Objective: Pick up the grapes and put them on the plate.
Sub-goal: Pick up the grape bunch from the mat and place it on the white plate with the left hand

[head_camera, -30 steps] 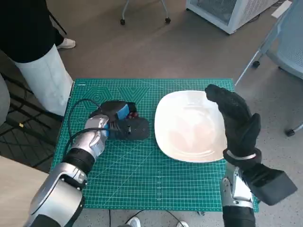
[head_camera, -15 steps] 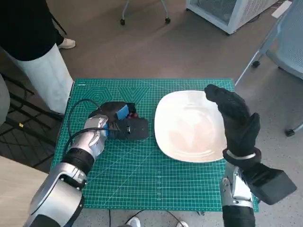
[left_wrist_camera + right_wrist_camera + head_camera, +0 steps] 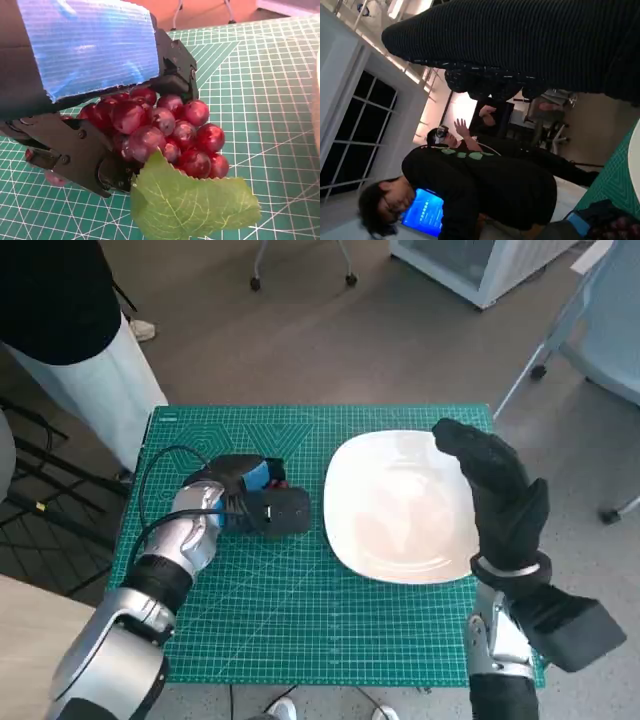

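Your left hand (image 3: 262, 502) has its black fingers (image 3: 75, 155) wrapped around the bunch of grapes (image 3: 165, 132), low over the green cutting mat (image 3: 280, 620) and a little way to the left of the white plate (image 3: 395, 505). In the head view only a sliver of red shows beside the blue tape; the wrist view gives you the real picture, with the berries bulging out from under the palm and a green leaf (image 3: 192, 202) sticking out below them. Whether the bunch is clear of the mat or resting on it, you cannot tell from here.

Your right hand (image 3: 495, 490) is gloved, holds nothing, and stands upright with fingers loosely extended over the plate's right edge. Nothing lies on the plate.

Judging by the gloss and uniform shape, these are probably artificial grapes: light, fairly firm, and slick on the skins. The cluster is lumpy and can shift inside a grip, so hold it around the dense middle, as you do now, not by the leaf or an outer berry, which could pull loose or let the bunch swing. Carry it level, because a smooth berry can roll out between hard fingers.
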`<state>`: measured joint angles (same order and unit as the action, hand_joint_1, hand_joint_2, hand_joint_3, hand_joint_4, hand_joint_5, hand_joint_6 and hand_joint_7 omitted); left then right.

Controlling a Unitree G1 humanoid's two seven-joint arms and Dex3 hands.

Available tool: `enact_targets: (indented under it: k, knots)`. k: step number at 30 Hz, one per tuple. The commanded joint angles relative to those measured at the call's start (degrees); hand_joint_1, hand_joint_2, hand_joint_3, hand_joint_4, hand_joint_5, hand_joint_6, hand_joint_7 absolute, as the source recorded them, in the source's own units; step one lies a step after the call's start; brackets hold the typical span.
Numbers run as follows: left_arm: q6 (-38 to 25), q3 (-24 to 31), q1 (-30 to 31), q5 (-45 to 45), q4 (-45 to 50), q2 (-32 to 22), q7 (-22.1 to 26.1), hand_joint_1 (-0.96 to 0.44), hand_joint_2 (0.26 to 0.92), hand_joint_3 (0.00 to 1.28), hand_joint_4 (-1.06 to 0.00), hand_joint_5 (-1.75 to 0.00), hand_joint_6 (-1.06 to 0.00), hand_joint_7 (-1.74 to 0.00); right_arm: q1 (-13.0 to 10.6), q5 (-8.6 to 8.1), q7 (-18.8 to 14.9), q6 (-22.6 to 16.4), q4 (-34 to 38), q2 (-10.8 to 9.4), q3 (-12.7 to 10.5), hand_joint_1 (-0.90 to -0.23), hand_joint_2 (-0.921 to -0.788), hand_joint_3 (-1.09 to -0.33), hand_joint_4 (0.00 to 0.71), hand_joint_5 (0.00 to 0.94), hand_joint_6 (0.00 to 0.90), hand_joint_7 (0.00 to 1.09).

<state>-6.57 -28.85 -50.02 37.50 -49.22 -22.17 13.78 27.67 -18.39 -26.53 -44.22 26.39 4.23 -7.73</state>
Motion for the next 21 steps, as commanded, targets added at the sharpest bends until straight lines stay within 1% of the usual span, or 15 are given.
enact_targets:
  k: [1, 10, 15, 17, 21]
  knots:
    - [-2.2, 1.8, 2.4, 0.0, 9.1, -2.7, 1.9, 0.00, 0.921, 0.20, -0.46, -1.57, -0.59, -1.03, -0.2, -0.64, -0.2, 0.1, 1.1, -0.4, -0.3, -0.690, -0.921, -0.697, 0.352, 0.002, 0.021, 0.53]
    - [-4.6, 4.9, 6.9, 0.3, 23.6, -5.9, 3.5, 0.00, 0.921, 0.21, -0.48, -1.53, -0.56, -1.08, 0.0, -0.22, 0.1, -0.6, 1.6, -0.6, -0.4, -0.691, -0.921, -0.697, 0.353, 0.002, 0.021, 0.53]
    - [-4.8, 7.1, 9.3, 0.2, 30.6, -7.3, 3.5, 0.00, 0.921, 0.19, -0.52, -1.42, -0.53, -1.18, 0.4, -0.06, 0.2, -1.0, 2.1, -0.7, -0.4, -0.693, -0.921, -0.696, 0.354, 0.002, 0.021, 0.53]
    - [-4.6, 8.1, 10.4, 0.0, 33.1, -7.7, 3.3, 0.00, 0.921, 0.19, -0.54, -1.41, -0.53, -1.17, 0.5, -0.06, 0.1, -1.2, 2.4, -0.7, -0.5, -0.693, -0.921, -0.696, 0.354, 0.002, 0.021, 0.53]
    - [-4.0, 9.7, 12.1, -0.2, 36.9, -8.3, 2.6, 0.00, 0.921, 0.17, -0.56, -1.43, -0.55, -1.11, 0.7, -0.08, 0.0, -1.6, 2.9, -0.7, -0.6, -0.694, -0.921, -0.696, 0.354, 0.002, 0.021, 0.53]
